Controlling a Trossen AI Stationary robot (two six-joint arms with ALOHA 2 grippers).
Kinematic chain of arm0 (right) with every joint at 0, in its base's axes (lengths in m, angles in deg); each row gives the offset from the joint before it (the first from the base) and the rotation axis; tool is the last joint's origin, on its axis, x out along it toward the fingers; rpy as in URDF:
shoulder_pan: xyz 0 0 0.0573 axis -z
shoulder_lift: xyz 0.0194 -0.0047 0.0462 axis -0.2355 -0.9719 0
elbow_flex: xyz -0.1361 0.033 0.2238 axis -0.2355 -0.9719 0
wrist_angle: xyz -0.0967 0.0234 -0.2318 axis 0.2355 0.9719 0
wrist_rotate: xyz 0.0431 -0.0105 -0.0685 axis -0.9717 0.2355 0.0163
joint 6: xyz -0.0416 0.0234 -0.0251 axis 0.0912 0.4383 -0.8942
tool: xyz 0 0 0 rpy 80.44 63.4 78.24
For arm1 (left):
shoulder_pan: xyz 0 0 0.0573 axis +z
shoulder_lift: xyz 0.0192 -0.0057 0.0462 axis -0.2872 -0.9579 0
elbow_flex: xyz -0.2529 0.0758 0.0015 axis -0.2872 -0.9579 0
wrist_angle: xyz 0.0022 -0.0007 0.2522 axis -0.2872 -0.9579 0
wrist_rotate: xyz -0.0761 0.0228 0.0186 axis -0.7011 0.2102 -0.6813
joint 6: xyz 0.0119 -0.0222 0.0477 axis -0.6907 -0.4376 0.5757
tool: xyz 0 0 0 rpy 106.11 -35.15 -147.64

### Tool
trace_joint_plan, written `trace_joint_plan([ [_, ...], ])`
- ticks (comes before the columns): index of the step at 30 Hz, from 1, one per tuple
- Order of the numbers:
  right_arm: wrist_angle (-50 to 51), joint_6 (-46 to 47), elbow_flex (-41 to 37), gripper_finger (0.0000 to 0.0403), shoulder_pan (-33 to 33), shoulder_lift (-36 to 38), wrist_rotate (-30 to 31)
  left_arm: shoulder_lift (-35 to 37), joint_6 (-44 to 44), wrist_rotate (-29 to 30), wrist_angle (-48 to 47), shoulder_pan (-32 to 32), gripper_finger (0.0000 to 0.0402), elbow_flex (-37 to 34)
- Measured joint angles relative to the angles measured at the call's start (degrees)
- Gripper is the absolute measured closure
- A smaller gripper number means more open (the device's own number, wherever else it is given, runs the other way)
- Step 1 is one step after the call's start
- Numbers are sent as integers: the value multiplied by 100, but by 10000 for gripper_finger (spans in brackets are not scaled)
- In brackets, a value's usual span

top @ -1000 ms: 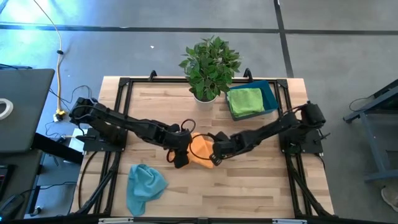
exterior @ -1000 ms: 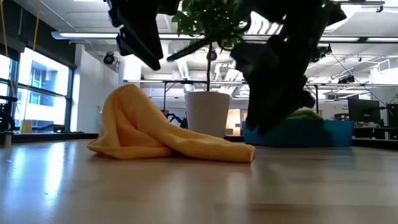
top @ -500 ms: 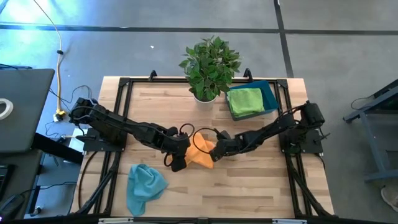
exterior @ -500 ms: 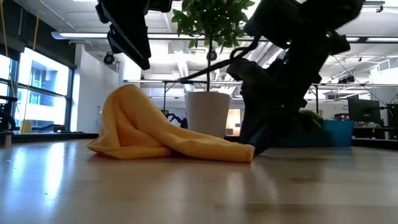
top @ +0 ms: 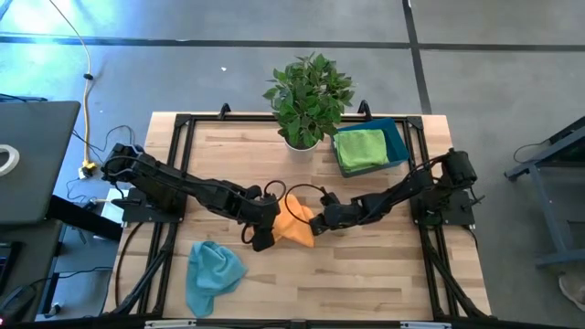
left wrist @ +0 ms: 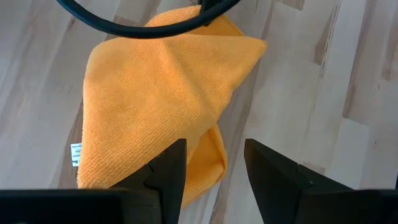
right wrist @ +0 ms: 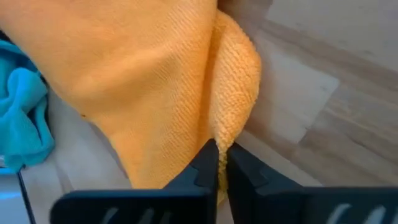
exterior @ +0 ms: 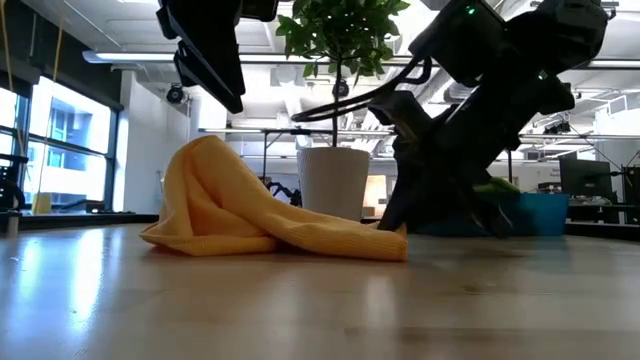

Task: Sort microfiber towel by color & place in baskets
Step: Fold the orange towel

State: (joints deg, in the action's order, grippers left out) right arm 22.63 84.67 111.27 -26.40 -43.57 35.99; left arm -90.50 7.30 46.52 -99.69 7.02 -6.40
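At the table's middle lies the orange towel [top: 295, 222], crumpled, one side humped up and the other trailing flat on the wood in the low view [exterior: 262, 215]. The right pincer [top: 317, 220] sits low at its 3 o'clock edge with fingers pressed together on a fold of the cloth; the right wrist view shows the fingertips [right wrist: 208, 163] nipping the orange hem [right wrist: 233, 93]. The left pincer [top: 262, 235] hangs just off the towel's 8 o'clock side, above the table, its fingers [left wrist: 168, 171] spread and holding nothing, with the orange cloth [left wrist: 158, 87] below and ahead of them.

Toward 2 o'clock from the orange towel, at the table's far right corner, stands the basket [top: 398, 139], a shallow dark teal-blue bin. Inside it lies one folded green towel [top: 360, 149], filling most of the bin and spilling slightly over its 9 o'clock rim. Low down, the bin's blue wall [exterior: 545, 214] shows behind the right arm.

Just beside the basket at its 9 o'clock is a white pot [top: 302, 143] holding a leafy green plant [top: 309, 90].

Near the table's [top: 384, 265] front left corner, at 8 o'clock from the orange towel and well apart from it, a light blue towel [top: 213, 271] lies bunched on the wood.
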Motion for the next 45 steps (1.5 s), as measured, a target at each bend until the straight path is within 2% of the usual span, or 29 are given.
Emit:
trace_joint_plan([
  [4, 133, -380, -2, 393, 42, 292, 38, 0, 11, 0, 6, 0, 251, 0],
  [9, 596, -685, -2, 398, 155, 1089, 404, -2, 18, 19, 37, 0, 251, 0],
  [14, 919, -901, -2, 401, 195, 2012, 909, -2, 77, 359, 137, 0, 251, -1],
  [17, 885, -1367, -2, 402, 192, 2524, 930, -2, 513, 572, 537, 0, 251, -2],
  [19, 847, -2034, 0, 402, 195, 2831, 498, -2, 914, 645, 927, 0, 251, -2],
  [24, 898, -3554, 0, 402, 137, 3445, -1177, -2, 1792, 656, 1996, -2, 251, -2],
  [26, 903, -3962, 0, 402, 29, 3660, -1576, -2, 2062, 670, 2294, -4, 251, -2],
  [28, 1158, -4238, 0, 402, -75, 3921, -1671, -2, 2261, 728, 2508, -2, 251, -2],
  [30, 1586, -4090, 0, 402, -106, 4219, -1218, -2, 2391, 806, 2627, 0, 251, -2],
  [33, 2186, -3036, 0, 402, -72, 4640, 563, -2, 2426, 1038, 2643, 24, 251, -2],
  [34, 2220, -2745, 0, 403, -69, 4742, 979, -2, 2427, 1101, 2643, 28, 251, -2],
  [35, 2091, -2700, 0, 403, -73, 4818, 1046, -2, 2428, 1182, 2643, 28, 251, -2],
  [36, 1840, -2870, 0, 403, -79, 4866, 778, -2, 2429, 1263, 2647, 32, 251, -2],
  [37, 1529, -3098, 0, 403, -86, 4887, 235, -2, 2429, 1322, 2648, 40, 251, -2],
  [41, 863, -3642, 2, 403, -92, 4884, -2521, -2, 2429, 1370, 2695, 96, 251, -2],
  [43, 1164, -3441, 4, 403, -96, 4932, -3230, -2, 2429, 1370, 2732, 127, 251, -2],
  [45, 1883, -2911, 6, 403, -64, 5042, -3530, -2, 2429, 1367, 2772, 151, 251, -2],
])
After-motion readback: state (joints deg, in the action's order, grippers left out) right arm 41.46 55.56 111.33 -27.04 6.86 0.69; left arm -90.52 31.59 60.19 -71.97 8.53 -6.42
